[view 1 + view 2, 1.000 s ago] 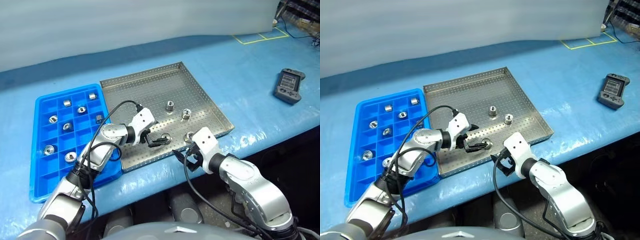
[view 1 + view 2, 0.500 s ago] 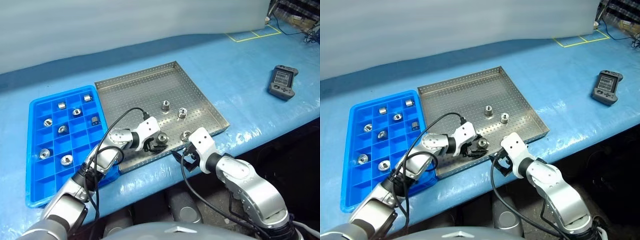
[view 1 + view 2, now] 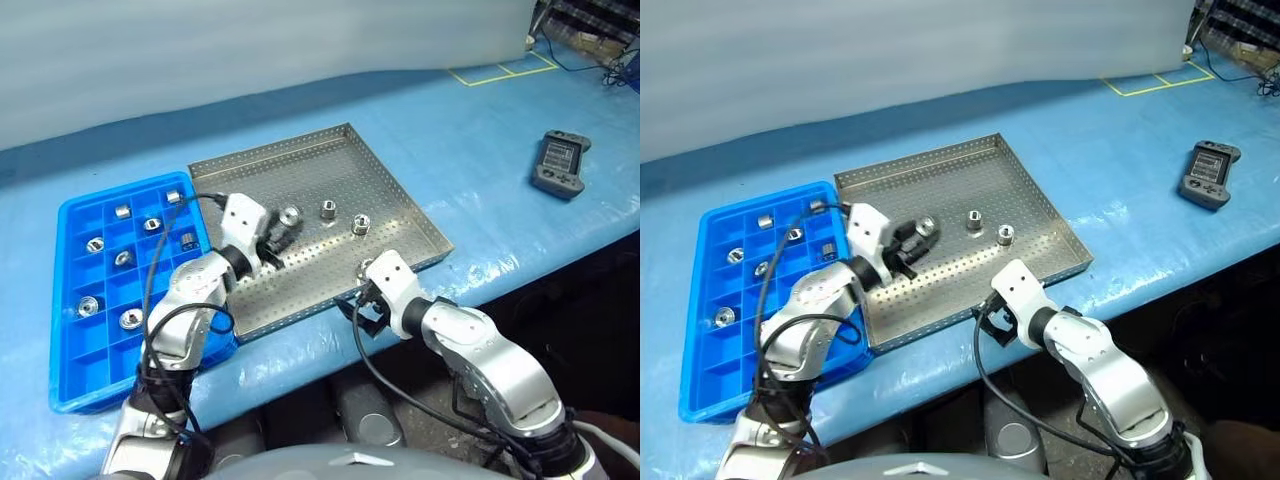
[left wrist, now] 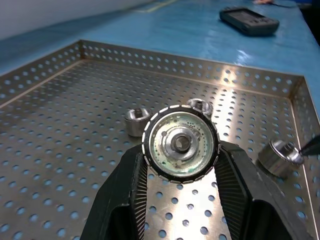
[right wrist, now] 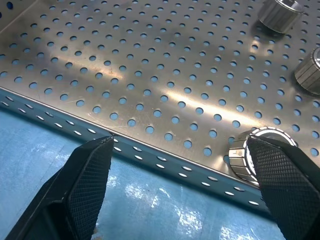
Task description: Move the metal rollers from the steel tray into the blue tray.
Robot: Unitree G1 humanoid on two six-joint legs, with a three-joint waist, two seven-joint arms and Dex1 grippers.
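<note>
The steel tray (image 3: pixel 330 165) lies mid-table with the blue tray (image 3: pixel 75 375) to its left. My left gripper (image 3: pixel 278 232) is shut on a metal roller (image 4: pixel 180 144), held above the steel tray's left part with its flat face toward the wrist camera. Two more rollers (image 3: pixel 327 209) (image 3: pixel 361 225) lie in the steel tray's middle. A third (image 5: pixel 245 150) sits just inside the front wall, beside one finger (image 5: pixel 280 175) of my right gripper (image 5: pixel 185 170). That gripper is open and empty, straddling the wall. Several rollers (image 3: pixel 130 319) rest in the blue tray's compartments.
A dark handheld controller (image 3: pixel 557 165) lies on the blue table cover at the right. Yellow tape lines (image 3: pixel 500 72) mark the far right corner. The table's front edge runs just below both trays. A black cable loops along each forearm.
My left gripper has shut on a roller near the steel tray's front and lifted it up and leftward, toward the blue tray. The right gripper has stayed open at the front wall.
</note>
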